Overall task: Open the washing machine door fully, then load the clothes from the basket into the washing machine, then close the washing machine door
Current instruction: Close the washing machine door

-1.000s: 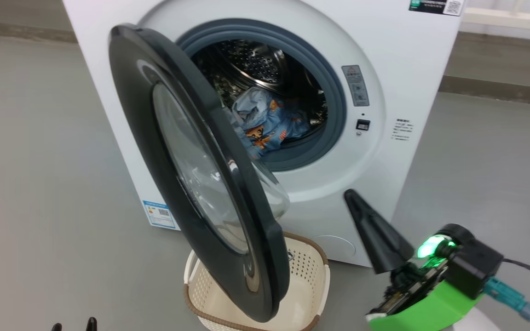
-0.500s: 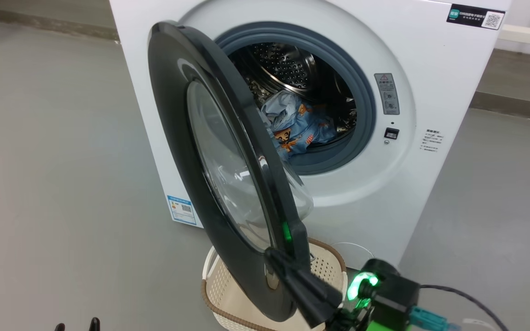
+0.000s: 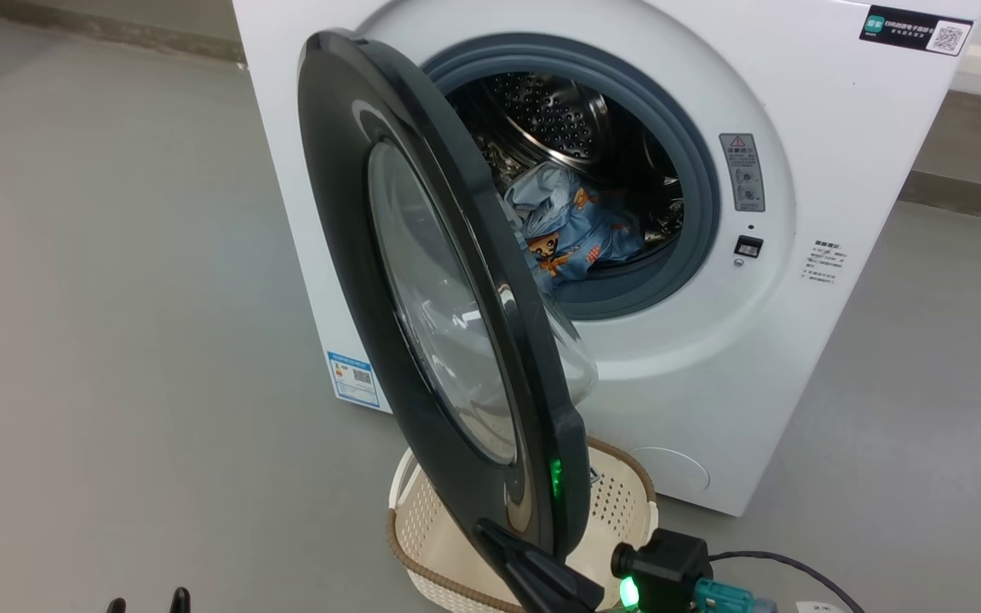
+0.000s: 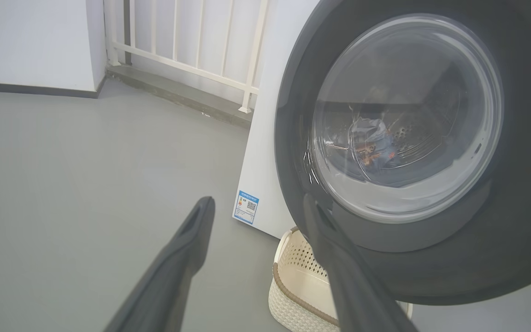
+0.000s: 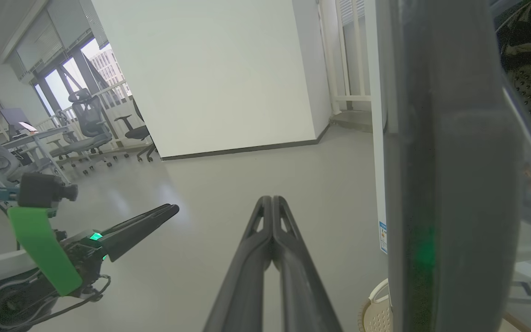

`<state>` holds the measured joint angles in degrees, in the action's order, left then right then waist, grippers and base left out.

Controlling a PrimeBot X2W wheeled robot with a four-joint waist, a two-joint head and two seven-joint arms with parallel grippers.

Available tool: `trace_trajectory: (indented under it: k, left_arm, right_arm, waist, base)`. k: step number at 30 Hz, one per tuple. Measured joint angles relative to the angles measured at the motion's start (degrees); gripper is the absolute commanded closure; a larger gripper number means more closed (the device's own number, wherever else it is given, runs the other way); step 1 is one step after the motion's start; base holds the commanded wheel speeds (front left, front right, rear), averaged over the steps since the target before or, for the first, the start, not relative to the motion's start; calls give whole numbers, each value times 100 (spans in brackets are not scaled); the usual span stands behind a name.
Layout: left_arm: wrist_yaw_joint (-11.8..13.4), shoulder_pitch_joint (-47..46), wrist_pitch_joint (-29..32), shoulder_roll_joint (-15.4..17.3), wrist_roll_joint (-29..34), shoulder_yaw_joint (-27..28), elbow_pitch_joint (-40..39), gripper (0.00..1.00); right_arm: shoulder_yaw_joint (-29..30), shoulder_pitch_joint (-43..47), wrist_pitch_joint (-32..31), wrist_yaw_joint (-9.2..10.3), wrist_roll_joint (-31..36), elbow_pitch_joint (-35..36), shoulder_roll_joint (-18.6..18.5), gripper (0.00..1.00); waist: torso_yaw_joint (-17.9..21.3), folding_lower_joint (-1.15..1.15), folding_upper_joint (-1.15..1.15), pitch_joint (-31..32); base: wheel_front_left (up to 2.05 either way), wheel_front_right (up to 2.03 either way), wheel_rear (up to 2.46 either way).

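The washing machine (image 3: 712, 400) stands with its door (image 3: 346, 255) swung about halfway out, seen nearly edge-on. The clothes (image 3: 576, 230), light blue with orange figures, lie in the steel drum and show through the door glass (image 4: 376, 147) in the left wrist view. The basket (image 3: 622, 502) sits on the floor under the door, with bare perforated wall showing. My right gripper (image 3: 490, 535) is shut, tips by the lower rim of the door's outer face; the door's edge (image 5: 450, 184) stands just right of the gripper (image 5: 271, 199). My left gripper (image 4: 256, 203) is open, holds nothing, and faces the door.
Grey floor lies open to the left of the machine. A blue label (image 3: 352, 377) marks its lower left corner. A white railing (image 4: 191, 55) and wall stand behind. Office chairs (image 5: 90, 120) and desks stand far off. My left gripper (image 5: 173, 210) points about level, well above the floor.
The head camera has shifted, so the machine sits further right in view. My right gripper has swung from the right of the door across to its outer lower rim. The door's angle looks unchanged.
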<state>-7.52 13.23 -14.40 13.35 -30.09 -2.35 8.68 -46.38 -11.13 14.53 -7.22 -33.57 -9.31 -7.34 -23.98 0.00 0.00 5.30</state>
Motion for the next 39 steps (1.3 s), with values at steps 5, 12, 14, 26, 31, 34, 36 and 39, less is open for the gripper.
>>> trace_trajectory:
  k: [5, 12, 14, 26, 31, 34, 36, 39]
  left_arm:
    - [1, -3, 0, -2, -7, -18, 0, 0]
    - [1, -8, 0, -14, -10, -52, 0, 0]
    - [0, -9, 0, -15, -11, -56, 0, 0]
    - [0, -79, 0, -38, -51, -96, 0, 0]
    - [0, -201, 0, -62, -51, -114, -27, 0]
    - [0, -310, 0, -122, -51, -144, -42, 0]
    - [0, -380, 0, -170, -51, -185, -55, 0]
    - [1, -458, 0, -209, -51, -249, -85, 0]
  right_arm:
    - [25, -75, 0, 0, -137, -382, 25, 100]
    - [171, -164, 0, 0, -176, -758, 103, 100]
    - [202, -164, 0, 0, -176, -802, 111, 100]
    - [632, -169, 0, -21, -141, -1058, 149, 100]
    - [911, -266, -2, -27, -101, -1079, 94, 100]
    - [1105, -353, -5, -27, -76, -1084, 0, 100]
    - [1232, -411, -5, -27, -68, -1085, -53, 100]
    - [1402, -514, -5, -27, -59, -1084, -112, 100]
  waist:
    - [-42, 0, 0, -46]
    - [-89, 0, 0, -150]
    - [-95, 0, 0, -165]
    - [-106, 0, 0, -357]
    - [-71, 0, 0, -467]
    - [-47, 0, 0, -560]
    - [-30, 0, 0, -623]
    - [0, 0, 0, -724]
  base:
    - [0, 0, 0]
    - [0, 0, 0]
    - [0, 0, 0]
    - [0, 0, 0]
    - [0, 0, 0]
    - [0, 0, 0]
    - [0, 0, 0]
    - [0, 0, 0]
